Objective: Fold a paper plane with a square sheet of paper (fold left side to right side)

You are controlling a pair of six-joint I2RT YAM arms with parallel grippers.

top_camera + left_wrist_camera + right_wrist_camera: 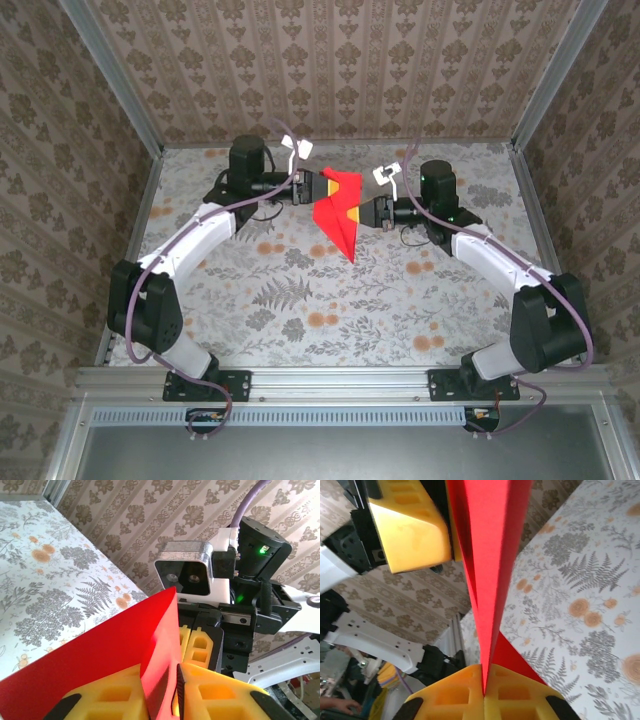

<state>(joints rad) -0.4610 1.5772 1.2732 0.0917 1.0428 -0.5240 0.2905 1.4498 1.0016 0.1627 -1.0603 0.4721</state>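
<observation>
Right gripper [484, 680] pinches the red paper [338, 212] with its yellow fingers pressed flat together on a creased edge. We see both arms stretched toward the far middle of the table [300, 290], forearms angled inward and wrists turned so the two grippers face each other. The paper is held up between them, its narrow point aimed toward the near side. Left gripper [161, 690] has its yellow fingers a little apart with a fold of paper between them; we cannot tell whether they touch it.
</observation>
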